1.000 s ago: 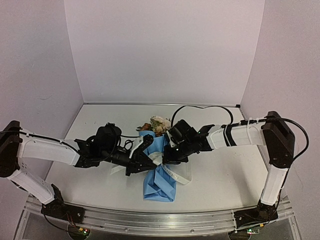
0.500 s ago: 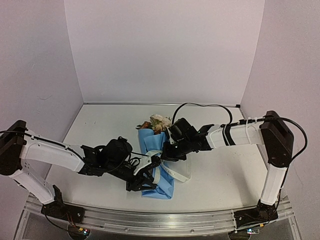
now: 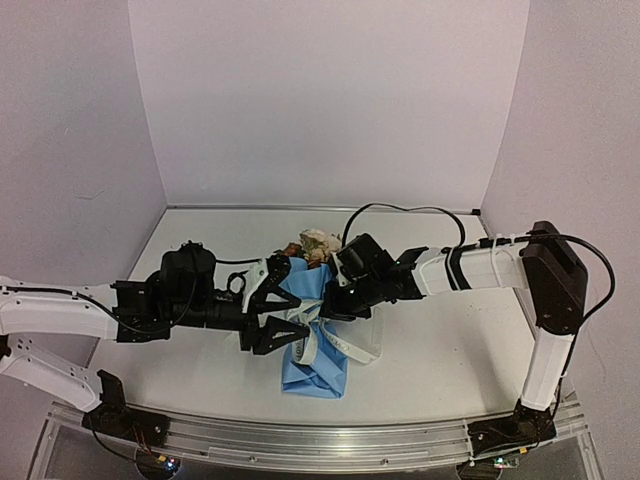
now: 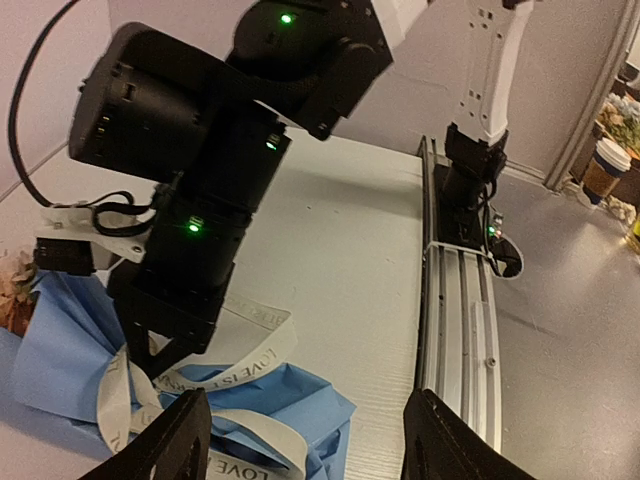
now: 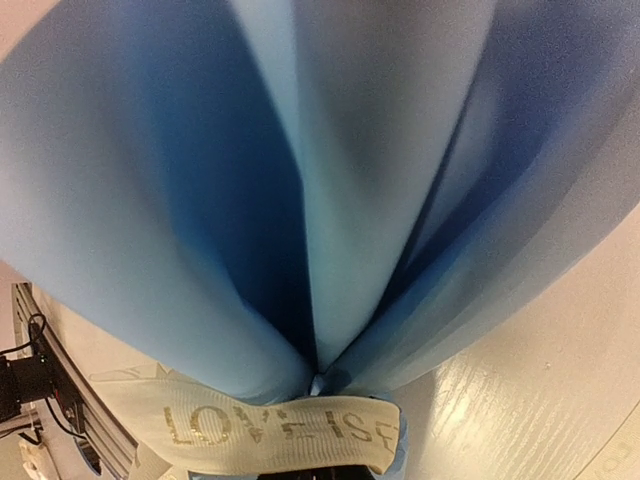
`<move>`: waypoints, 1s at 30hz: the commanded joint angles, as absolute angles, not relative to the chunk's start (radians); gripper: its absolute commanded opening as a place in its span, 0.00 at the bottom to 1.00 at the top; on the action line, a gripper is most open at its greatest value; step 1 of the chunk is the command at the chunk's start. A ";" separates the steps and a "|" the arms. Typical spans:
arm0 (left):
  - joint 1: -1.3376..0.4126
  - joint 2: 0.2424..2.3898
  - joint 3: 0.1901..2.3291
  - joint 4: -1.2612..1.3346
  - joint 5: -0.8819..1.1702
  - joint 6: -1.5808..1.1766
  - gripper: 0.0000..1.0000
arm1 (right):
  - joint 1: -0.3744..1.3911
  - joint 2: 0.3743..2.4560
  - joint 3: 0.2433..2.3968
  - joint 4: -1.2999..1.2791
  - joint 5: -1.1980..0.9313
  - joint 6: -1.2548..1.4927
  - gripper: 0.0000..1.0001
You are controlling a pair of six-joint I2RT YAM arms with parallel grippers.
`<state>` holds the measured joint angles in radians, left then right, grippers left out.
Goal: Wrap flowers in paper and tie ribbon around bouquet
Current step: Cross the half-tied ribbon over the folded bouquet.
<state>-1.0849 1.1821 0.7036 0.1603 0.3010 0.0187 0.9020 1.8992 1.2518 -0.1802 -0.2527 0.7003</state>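
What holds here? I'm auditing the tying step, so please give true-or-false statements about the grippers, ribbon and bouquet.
The left gripper is open, gripping nothing. True.
The blooms show at the far end of the bouquet, away from the arm bases. True.
The ribbon is blank. False: it carries printed letters.
The right gripper hovers well clear of the bouquet. False: it is shut and down at the bouquet's middle, apparently pinching the ribbon.

White table (image 3: 430,360); lidded paper cup (image 4: 603,168) beyond its edge.
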 commanded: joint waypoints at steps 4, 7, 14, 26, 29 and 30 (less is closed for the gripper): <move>-0.938 1.293 0.787 0.128 0.209 0.016 0.52 | 0.918 1.880 1.283 -0.159 -0.248 0.662 0.00; -0.881 1.403 0.882 0.048 0.240 0.041 0.47 | 0.926 1.873 1.278 -0.157 -0.243 0.653 0.00; -0.863 1.532 0.952 0.013 0.234 0.058 0.46 | 0.934 1.846 1.255 -0.149 -0.232 0.642 0.00; -0.861 1.616 0.983 0.006 0.240 0.071 0.43 | 0.935 1.819 1.238 -0.148 -0.222 0.624 0.00; -0.861 1.631 0.991 0.006 0.241 0.076 0.41 | 0.936 1.819 1.239 -0.146 -0.223 0.622 0.00; -0.861 1.636 0.993 0.006 0.242 0.076 0.39 | 0.935 1.819 1.241 -0.146 -0.225 0.620 0.00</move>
